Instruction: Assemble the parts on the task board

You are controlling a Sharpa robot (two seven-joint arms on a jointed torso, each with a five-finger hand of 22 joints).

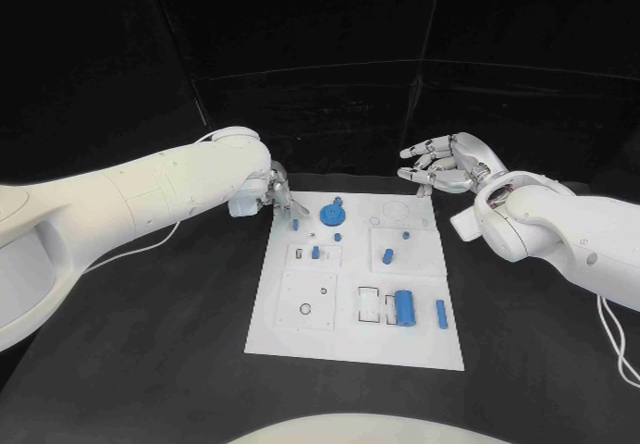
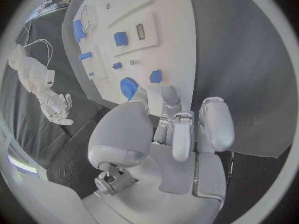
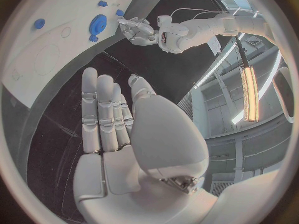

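Task board (image 1: 400, 347), centre of black worktop (image 1: 160, 370); blue parts (image 1: 404, 308) on it. Left hand (image 1: 280, 196) upper left, at board edge, holding nothing. Right hand (image 1: 447, 162) upper right, released, fingers apart.

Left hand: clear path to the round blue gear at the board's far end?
Probably yes. The left hand hovers beside the round blue gear on the white task board, holding nothing, and nothing lies between them.

Parts (image 1: 404, 306) on task board (image 1: 350, 346), mid-table (image 1: 160, 370)
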